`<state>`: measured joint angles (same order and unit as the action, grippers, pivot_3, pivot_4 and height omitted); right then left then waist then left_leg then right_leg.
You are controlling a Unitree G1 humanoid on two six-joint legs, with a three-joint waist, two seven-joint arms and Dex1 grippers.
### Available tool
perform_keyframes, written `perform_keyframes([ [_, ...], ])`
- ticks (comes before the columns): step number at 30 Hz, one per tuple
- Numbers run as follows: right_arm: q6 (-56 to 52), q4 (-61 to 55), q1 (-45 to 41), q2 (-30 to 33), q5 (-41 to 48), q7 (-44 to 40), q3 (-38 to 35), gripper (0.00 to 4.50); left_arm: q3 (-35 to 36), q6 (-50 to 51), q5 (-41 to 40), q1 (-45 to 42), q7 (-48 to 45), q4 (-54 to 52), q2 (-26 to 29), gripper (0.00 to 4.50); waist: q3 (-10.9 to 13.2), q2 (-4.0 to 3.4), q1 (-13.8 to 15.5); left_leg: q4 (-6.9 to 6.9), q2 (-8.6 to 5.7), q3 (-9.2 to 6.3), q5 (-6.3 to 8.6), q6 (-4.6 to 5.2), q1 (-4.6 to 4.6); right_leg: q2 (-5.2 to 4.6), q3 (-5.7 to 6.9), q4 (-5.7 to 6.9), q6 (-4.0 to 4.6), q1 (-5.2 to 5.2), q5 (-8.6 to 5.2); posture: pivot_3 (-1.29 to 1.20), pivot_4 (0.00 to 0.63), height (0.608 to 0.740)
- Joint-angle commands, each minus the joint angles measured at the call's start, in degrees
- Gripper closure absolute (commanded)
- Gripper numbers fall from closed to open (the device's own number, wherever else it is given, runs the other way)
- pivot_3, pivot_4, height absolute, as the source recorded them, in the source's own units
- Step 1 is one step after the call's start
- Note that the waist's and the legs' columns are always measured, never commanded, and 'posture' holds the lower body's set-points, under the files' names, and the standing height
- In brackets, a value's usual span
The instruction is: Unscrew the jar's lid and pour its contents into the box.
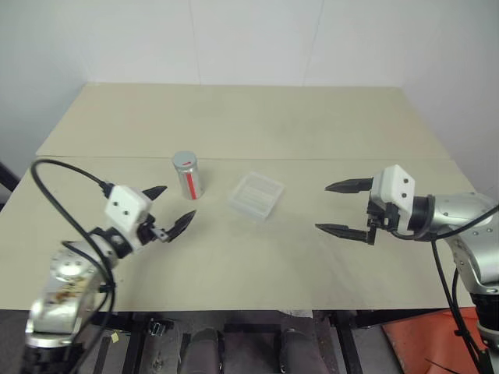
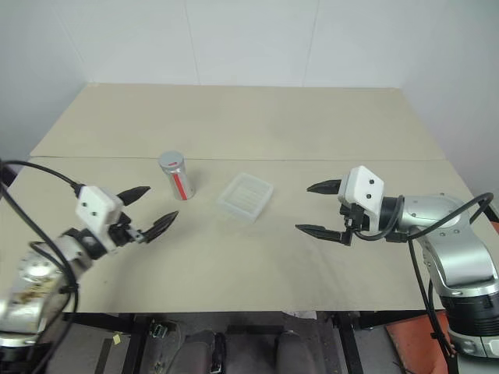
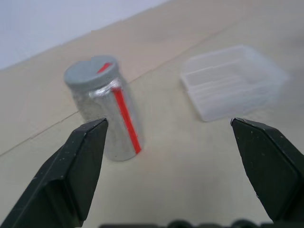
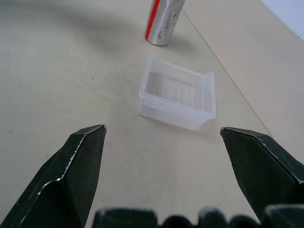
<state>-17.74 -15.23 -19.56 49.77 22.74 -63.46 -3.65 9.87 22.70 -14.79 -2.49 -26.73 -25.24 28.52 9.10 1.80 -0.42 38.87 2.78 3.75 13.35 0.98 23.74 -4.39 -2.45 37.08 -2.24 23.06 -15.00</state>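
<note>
Standing capped, jar [image 1: 188, 175] beside box [image 1: 256, 195]

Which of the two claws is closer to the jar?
The left claw. It hovers open just in front of the jar, on the jar's side of the box. The right claw is beyond the box, farther away.

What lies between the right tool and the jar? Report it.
The box lies between the right tool and the jar, apart from both, on the table. The left eye view and the right wrist view show it.
</note>
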Motion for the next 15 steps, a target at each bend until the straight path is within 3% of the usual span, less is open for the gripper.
perform_keyframes([
  [1, 1.58, -0.89, -1.42, 0.09, 0.58, -0.51, -0.90, 0.00, -4.32, 0.39, 9.41, -2.76, 14.71, -1.79, -7.72, 0.02, 0.00, 0.01, 0.24, 0.01, -0.01, -0.05, 0.00, 0.00, 0.00, 0.00, 0.00, 0.00, -0.01, -0.01, 0.01, 0.00, 0.150, 0.740],
  [7, 1.14, -1.43, -1.96, 0.27, 0.82, -0.52, -1.00, 0.00, -10.95, -0.49, 19.96, -5.10, 27.52, 1.10, -18.35, 0.02, -0.01, 0.02, 0.79, 0.01, -0.06, -0.09, 0.00, 0.00, 0.02, -0.01, -0.02, -0.01, -0.03, 0.00, 0.03, 0.00, 0.150, 0.740],
  [15, 0.73, -3.13, -0.92, 1.42, 2.24, -0.80, -2.73, 0.00, -11.40, -1.34, 26.02, -8.74, 34.96, 6.60, -22.82, 0.02, -0.01, 0.02, 1.05, 0.01, -0.09, -0.14, 0.00, 0.00, 0.00, -0.01, -0.02, -0.01, -0.03, -0.02, 0.03, 0.00, 0.150, 0.740],
])
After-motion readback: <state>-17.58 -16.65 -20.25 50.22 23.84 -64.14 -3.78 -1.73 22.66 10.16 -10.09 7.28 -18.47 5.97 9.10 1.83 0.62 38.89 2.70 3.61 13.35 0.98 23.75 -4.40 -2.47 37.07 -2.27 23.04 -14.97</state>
